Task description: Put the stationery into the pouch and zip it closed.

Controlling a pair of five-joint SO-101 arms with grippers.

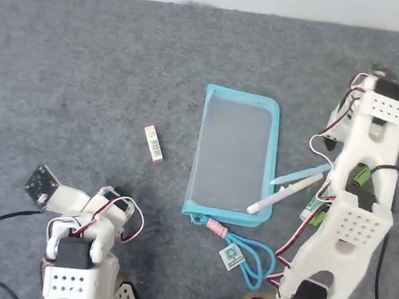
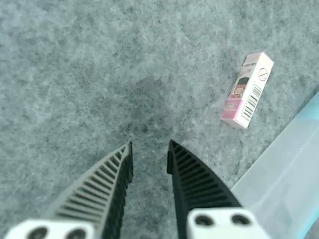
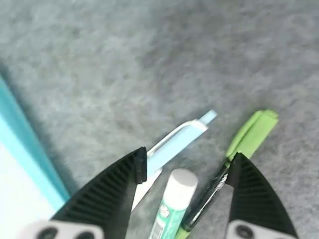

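Under the right arm (image 1: pixel 355 210), pens (image 1: pixel 286 192) partly hidden beside the pouch (image 1: pixel 243 94).

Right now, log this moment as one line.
left gripper open over bare mat | right gripper open over pens | small box beside pouch | pouch empty

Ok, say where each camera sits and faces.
High view: fixed overhead, facing down at the grey table; both arms show.
Left wrist view: faces down past the open left claw at a pink-and-white box.
Right wrist view: faces down past the open right claw at a light blue pen.
Shared: the high view shows box and pen too.
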